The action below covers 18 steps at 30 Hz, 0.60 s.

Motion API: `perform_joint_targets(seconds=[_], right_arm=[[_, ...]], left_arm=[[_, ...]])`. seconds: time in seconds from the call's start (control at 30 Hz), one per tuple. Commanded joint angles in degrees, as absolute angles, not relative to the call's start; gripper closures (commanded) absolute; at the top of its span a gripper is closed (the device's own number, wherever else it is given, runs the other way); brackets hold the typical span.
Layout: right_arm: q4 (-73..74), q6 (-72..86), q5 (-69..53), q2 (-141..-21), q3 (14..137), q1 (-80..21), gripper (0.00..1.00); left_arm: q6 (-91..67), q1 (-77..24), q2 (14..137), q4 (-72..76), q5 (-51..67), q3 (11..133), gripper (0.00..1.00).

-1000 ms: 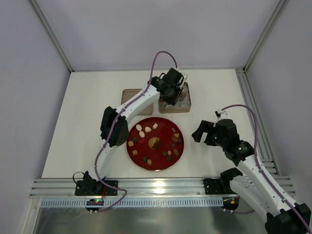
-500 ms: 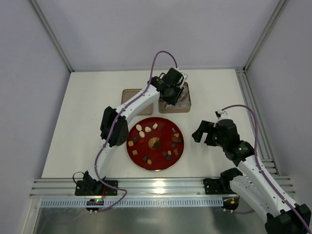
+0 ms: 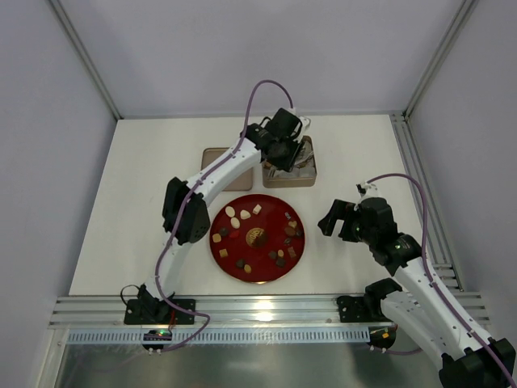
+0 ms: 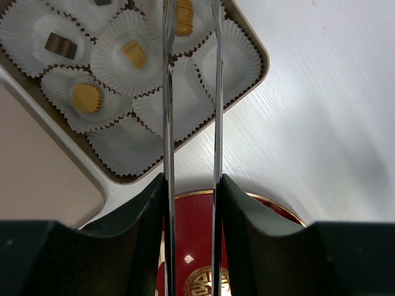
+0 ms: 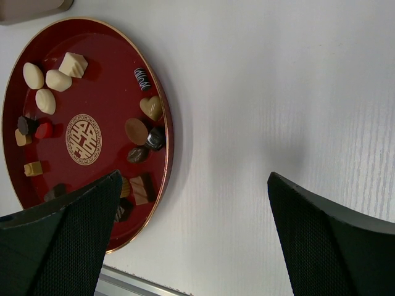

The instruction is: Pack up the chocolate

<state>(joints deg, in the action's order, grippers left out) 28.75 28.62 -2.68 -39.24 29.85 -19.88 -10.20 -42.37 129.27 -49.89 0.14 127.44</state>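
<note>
Packed: a few chocolates (image 4: pixel 134 53) lie in paper cups (image 4: pixel 231 58) of the box (image 4: pixel 262 61), which stands just beyond the red plate (image 5: pixel 105 80).
Not packed: most chocolates lie on the red plate, and several paper cups are empty.
Left tool (image 4: pixel 192 5): over the box, fingers a narrow gap apart. A caramel piece (image 4: pixel 184 17) shows between them but does not fill the gap, so I judge it released.
Right tool (image 5: pixel 194 179): wide open, holding nothing, above the table just right of the red plate.
Progress: an early stage, in my judgement.
</note>
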Motion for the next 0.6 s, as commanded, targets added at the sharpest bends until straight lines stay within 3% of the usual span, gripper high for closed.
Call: perform_joint_targets(seconds=[0.0, 0.13, 0.2, 0.4, 0.57], right_arm=[[27.60, 27.86, -2.11, -39.11, 32.78, -20.04, 0.00], [27.07, 27.86, -2.20, -39.20, 32.96, -20.04, 0.00], [26.72, 27.86, -2.90, -39.46, 33.22, -20.04, 0.00], [24.61, 27.42, -4.48, -40.69, 33.75, -20.04, 0.00], [23.38, 26.98, -6.76, -42.18, 34.37, -20.13, 0.00]], left_arm=[[-10.02, -41.31, 121.47, -46.67, 2.90, 129.73, 0.62], [-12.64, -38.60, 115.42, -44.75, 5.79, 124.48, 0.62], [-15.28, -35.96, 108.39, -39.66, 8.08, 115.52, 0.62], [-21.79, -19.53, 93.46, -34.45, 1.09, 96.63, 0.62], [-21.27, -5.75, 89.91, -32.79, -2.11, 86.41, 0.61]])
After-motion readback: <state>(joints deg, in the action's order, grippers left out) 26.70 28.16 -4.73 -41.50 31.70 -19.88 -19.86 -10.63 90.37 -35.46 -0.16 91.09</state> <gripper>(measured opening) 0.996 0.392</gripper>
